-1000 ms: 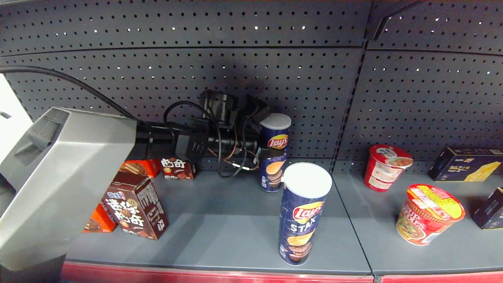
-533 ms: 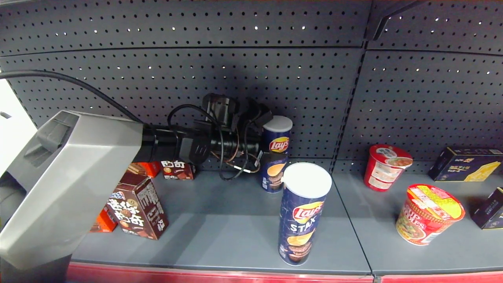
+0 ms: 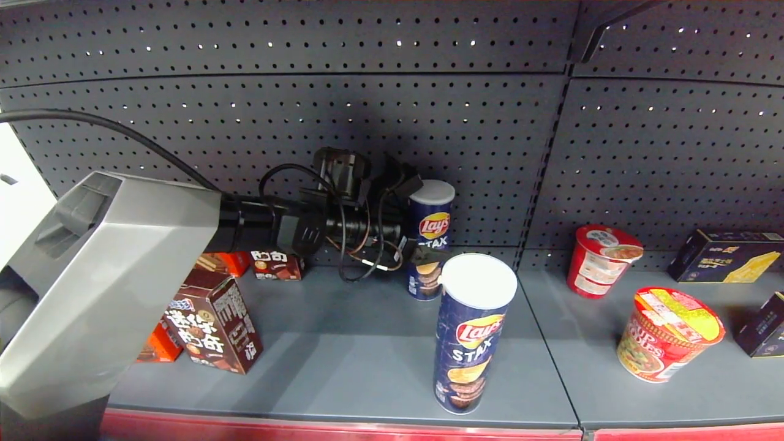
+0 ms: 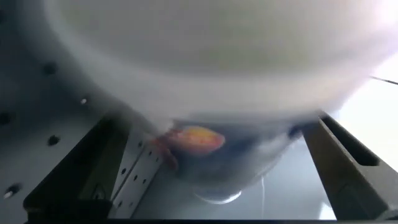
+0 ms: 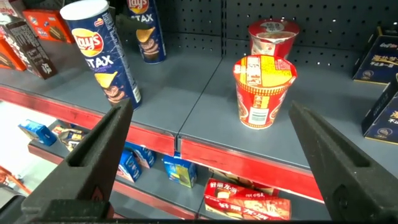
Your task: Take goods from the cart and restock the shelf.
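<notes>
Here, nearest, the right tool (image 5: 209,109) hangs empty with fingers spread wide before the grey metal shelf (image 3: 343,355), where a tall blue crisp tube with a white lid (image 3: 471,334) stands upright at the front. Behind it, by the dark pegboard (image 3: 306,122), a second upright blue tube (image 3: 432,211) stands between the parted fingers of the left tool (image 4: 219,124), seemingly unclamped, so withdrawal likely runs leftward; both printed labels face forward

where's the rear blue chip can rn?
Head view, centre: the blue cylindrical chip can with white lid stands at the back of the grey shelf, against the black pegboard, between the left gripper fingers, just behind the front blue chip can.
</notes>
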Robot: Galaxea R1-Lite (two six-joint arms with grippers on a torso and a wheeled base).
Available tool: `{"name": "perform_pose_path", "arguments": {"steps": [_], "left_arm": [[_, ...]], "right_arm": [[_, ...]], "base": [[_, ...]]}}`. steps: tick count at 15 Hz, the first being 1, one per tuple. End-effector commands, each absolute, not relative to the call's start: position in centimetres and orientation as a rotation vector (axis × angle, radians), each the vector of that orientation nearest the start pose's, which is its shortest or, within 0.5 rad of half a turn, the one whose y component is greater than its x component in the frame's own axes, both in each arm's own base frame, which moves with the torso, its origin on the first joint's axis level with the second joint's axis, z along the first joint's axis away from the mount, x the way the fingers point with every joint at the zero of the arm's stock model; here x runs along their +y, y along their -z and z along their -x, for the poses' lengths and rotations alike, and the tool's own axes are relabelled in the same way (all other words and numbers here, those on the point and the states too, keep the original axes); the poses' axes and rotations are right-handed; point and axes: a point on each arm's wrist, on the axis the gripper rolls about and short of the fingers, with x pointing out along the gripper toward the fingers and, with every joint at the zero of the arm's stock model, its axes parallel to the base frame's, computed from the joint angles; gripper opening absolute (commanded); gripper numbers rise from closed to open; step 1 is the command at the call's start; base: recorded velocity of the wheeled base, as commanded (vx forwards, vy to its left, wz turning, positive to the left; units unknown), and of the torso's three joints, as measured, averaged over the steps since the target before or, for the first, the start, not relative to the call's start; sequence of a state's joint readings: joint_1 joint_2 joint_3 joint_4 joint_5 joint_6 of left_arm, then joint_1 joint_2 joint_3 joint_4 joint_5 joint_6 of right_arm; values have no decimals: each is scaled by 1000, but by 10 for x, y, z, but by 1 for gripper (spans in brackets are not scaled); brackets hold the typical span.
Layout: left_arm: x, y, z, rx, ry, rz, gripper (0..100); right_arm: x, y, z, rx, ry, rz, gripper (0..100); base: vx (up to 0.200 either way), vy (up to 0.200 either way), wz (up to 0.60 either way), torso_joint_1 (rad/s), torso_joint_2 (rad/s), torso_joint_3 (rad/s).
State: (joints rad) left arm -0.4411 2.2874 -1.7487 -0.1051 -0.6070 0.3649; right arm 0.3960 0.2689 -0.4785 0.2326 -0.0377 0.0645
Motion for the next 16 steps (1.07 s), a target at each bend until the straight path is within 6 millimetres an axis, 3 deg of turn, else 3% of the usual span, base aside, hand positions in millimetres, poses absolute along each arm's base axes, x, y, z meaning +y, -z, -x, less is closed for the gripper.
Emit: {"name": "perform_pose_path", "arguments": {"steps": [1,9,10,16], "left_arm": [[-208,-176,-413,242,1097,-289,100],[-164,-201,-371,251,1057,-324,100],[-145,-210,-356,251,1028,-327,100],[-92,-241,-299,225,917,-316,100]], "right_arm": [[-11,-191,24,54,-364,-54,100],[2,-203,-1,168,-450,-32,100],[7,-206,-13,213,-463,-20,100],[53,-230,-106,252,-496,-5,100]], "base": [[0,0,0,0,0,0],[0,0,0,0,0,0],[0,0,0,0,0,0],[0,0,0,0,0,0]]}}
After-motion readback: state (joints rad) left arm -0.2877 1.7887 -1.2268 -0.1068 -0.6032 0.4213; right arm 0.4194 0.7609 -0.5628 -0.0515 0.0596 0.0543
